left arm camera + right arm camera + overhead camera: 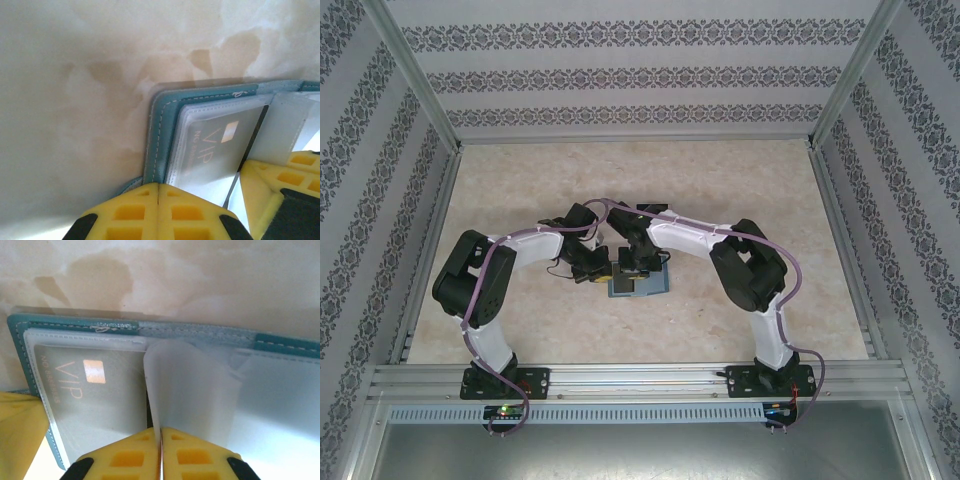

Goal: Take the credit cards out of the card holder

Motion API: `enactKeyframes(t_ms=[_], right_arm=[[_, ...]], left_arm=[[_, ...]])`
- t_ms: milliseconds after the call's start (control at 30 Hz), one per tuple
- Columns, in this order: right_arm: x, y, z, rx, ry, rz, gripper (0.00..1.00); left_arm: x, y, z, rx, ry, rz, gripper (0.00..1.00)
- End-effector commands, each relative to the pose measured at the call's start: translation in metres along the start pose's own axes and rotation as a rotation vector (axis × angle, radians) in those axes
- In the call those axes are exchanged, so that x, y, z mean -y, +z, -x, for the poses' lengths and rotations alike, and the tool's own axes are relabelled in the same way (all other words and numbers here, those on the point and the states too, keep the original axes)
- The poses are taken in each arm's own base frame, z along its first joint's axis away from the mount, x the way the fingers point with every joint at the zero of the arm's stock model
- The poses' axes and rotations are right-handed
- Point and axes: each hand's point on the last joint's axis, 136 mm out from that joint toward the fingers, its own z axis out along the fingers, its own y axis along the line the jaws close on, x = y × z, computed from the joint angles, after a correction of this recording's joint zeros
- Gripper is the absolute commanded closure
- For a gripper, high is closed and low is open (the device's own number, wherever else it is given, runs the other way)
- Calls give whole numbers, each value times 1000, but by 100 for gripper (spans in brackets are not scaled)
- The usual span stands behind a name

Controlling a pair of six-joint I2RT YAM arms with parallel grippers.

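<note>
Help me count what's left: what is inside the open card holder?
A grey VIP card sits in a clear pocket of the card holder. The right gripper pinches a frosted sleeve, hiding anything behind it.

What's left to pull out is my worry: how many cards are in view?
1: a grey VIP card under clear plastic on the holder's left side. Others may be hidden behind the frosted sleeve that the right gripper pinches.

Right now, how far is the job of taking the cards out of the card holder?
Done: the card holder lies open. In hand: left gripper shut at its left edge, right gripper shut on a clear sleeve. Left: the VIP card sits inside its pocket.
</note>
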Motion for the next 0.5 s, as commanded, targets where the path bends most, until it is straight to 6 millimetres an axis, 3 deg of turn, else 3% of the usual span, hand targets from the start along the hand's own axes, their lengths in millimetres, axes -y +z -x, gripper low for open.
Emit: enactKeyframes(t_ms=[0,467], right_arm=[[10,-18,2,32,14,-14,91],[30,-34,0,32,30,18,92]], left_arm=[[-16,3,-5,-26,-10,61,98],[-15,1,-4,-26,-9,68,99]])
